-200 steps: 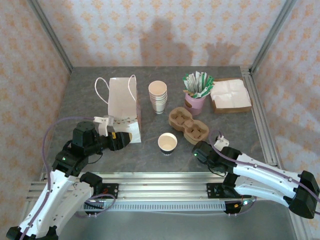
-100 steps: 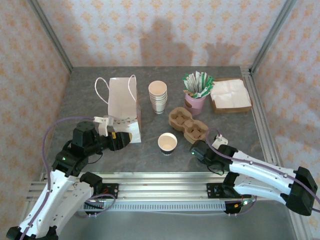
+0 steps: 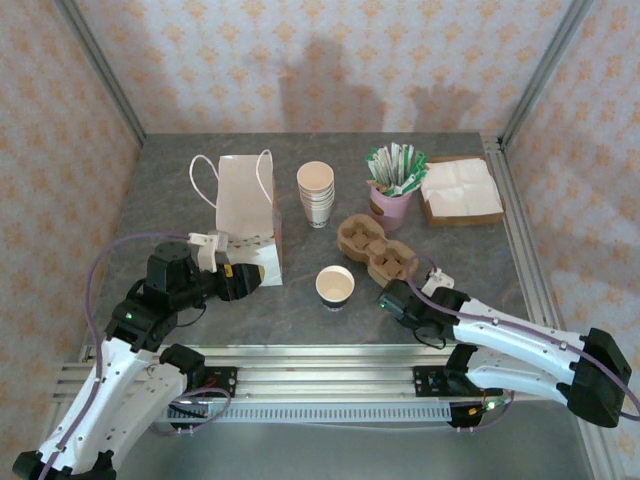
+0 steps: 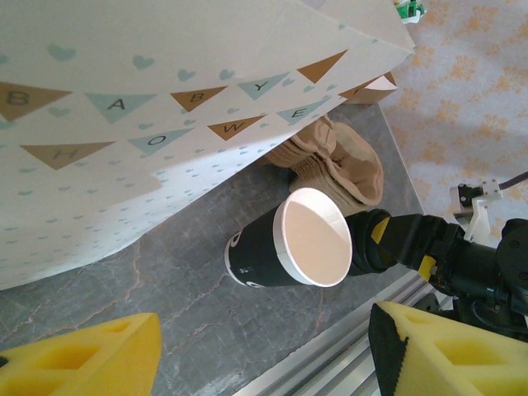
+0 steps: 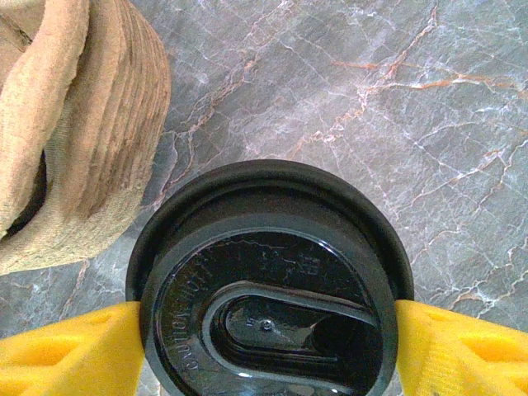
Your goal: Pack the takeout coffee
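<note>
1. Kept in place over the past second, the right claw point(image 3: 390, 299) is seen near the takeout coffee cup point(image 3: 335, 285), its jaws drawn a little narrower. The left arm is unchanged in pose.
2. The right claw is closing about a black lid point(image 5: 268, 272), with a yellow pad point(image 5: 66, 351) near the rim on either side. Whether the lid is lifted off the table point(image 3: 470, 265) cannot be told.
3. The cup, dark-walled with a pale rim and pale inside, is stood upright and uncovered on the grey marbled table. It is placed between the two claws, just left of the right one.
4. The left claw point(image 3: 247, 278) is held wide open with nothing between its pads point(image 4: 82, 355). It is positioned at the near end of the paper bag point(image 3: 247, 200) and pointed toward the cup.
5. The bag is white, printed with small hearts and a bunting of letters. It is set at the left of the table with its handles at the far end.
6. A brown pulp cup carrier point(image 3: 376, 250) is found just beyond the right claw, and is seen close beside the lid in the right wrist view.
7. Along the far side are ranged a stack of lidless paper cups point(image 3: 316, 195), a pink cup of packets point(image 3: 391, 205) and a tray of napkins point(image 3: 460, 190).
</note>
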### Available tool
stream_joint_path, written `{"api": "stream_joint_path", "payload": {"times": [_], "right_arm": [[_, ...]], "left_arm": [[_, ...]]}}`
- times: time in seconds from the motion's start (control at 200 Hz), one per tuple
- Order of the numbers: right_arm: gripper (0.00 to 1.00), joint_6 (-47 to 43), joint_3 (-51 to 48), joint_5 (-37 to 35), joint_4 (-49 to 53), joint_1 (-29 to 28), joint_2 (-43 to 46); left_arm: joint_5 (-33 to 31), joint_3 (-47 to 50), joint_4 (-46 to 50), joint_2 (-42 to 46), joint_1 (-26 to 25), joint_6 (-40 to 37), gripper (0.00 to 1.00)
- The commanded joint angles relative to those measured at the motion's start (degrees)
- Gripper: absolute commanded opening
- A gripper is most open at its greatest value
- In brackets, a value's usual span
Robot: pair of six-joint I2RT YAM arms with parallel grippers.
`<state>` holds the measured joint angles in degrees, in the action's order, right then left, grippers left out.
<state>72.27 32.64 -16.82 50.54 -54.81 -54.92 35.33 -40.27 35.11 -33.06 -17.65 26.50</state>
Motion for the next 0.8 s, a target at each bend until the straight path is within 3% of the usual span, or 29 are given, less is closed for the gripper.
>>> {"api": "stream_joint_path", "payload": {"times": [0.0, 0.52, 0.791], "right_arm": [[0.73, -0.5, 1.1, -2.6, 2.1, 0.5, 0.4], [0.7, -5.9, 5.5, -1.0, 6.9, 1.7, 4.0], [0.7, -15.6, 11.6, 1.9, 12.6, 3.4, 4.5]], "left_arm": [[-0.8, 0.5, -0.4, -0.2, -0.5, -0.8, 0.69], [-0.9, 0.5, -0.5, -0.3, -0.6, -0.9, 0.69], [-0.7, 0.4, -0.4, -0.4, -0.7, -0.9, 0.68]]}}
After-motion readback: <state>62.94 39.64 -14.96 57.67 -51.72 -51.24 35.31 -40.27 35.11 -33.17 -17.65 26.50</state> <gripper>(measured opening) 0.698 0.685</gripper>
